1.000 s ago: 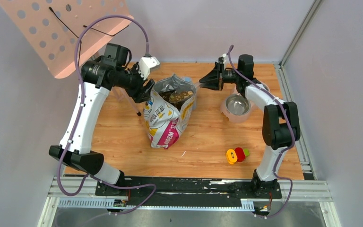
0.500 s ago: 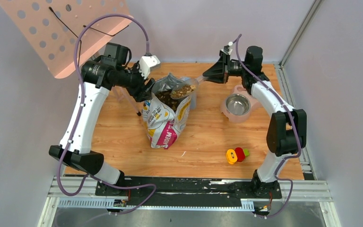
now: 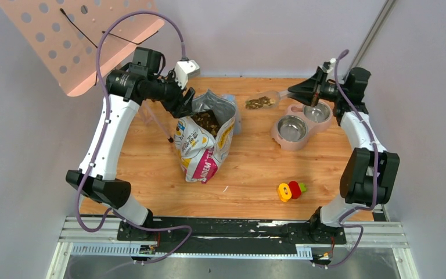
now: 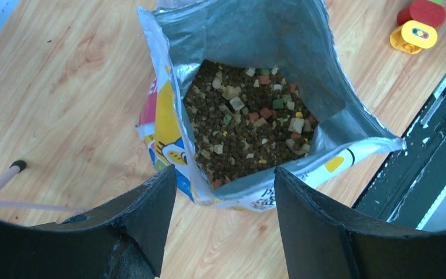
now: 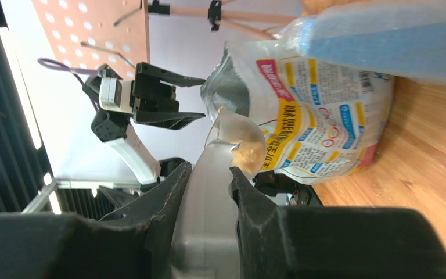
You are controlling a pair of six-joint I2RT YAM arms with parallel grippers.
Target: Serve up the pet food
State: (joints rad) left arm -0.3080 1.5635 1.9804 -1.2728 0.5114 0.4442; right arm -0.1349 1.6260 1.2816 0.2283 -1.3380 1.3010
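- Pet food (image 4: pixel 244 133), small brown dry pellets with a few pale, green and red bits, is light, loose and free-running. It cannot be pinched, so it needs a vessel kept level.
- Most of it lies inside the glossy yellow-white-blue printed bag (image 3: pixel 200 152), which stands upright with its mouth open. One load sits in a clear plastic scoop (image 3: pixel 261 102) in the air to the right of the bag.
- The bag's film looks thin and soft, so it is likely to buckle or tip if nudged.
- The right gripper (image 5: pixel 210 174) is closed narrowly on the scoop's handle, the sensible place to hold. Any roll of the wrist would probably spill pellets.
- The left gripper (image 4: pixel 225 174) hangs over the bag's left lip with its jaws wide apart and nothing visibly held. Whether a finger touches the film is unclear.
- Right of the bag stands a pink double stand (image 3: pixel 293 145) with two steel bowls. Bare wooden counter (image 3: pixel 255 168) lies between them, giving free room.
- A red, yellow and green toy (image 3: pixel 290 190) lies right of the bag toward the arms' bases, well apart from it.
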